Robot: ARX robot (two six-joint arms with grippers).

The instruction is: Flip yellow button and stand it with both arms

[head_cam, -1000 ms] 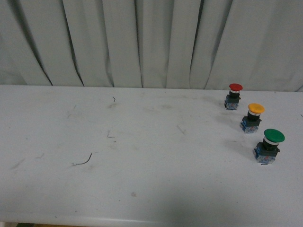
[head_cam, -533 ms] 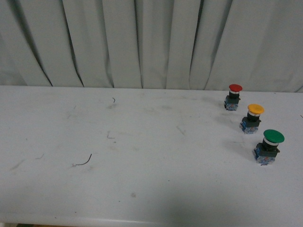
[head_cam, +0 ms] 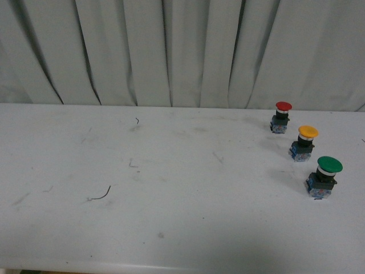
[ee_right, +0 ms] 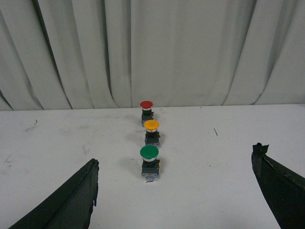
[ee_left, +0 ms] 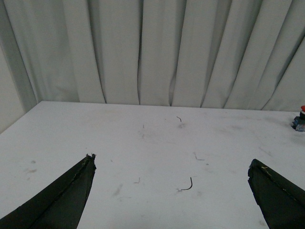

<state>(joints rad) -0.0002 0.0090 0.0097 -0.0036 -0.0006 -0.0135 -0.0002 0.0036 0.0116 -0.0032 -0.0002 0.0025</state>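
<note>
Worktop (head_cam: 171, 228): white, scuffed, a grey curtain behind its far edge.
Right tool (ee_right: 176, 191): spread wide, holding nothing — lined up with the button row.
Left tool (ee_left: 171, 191): also wide and empty, facing bare surface.
Green button (head_cam: 325, 177): nearest the front.
Yellow button (head_cam: 304, 142): upright near the right edge, between green and red (head_cam: 281, 116).
Approach: likely best made from the sides — the neighbours stand close.

**No readable text**

No txt, labels, brands, nos. or signs could be read in any view. The caps of the three push-buttons looked plain, and their bases were too small to make out any marking.
</note>
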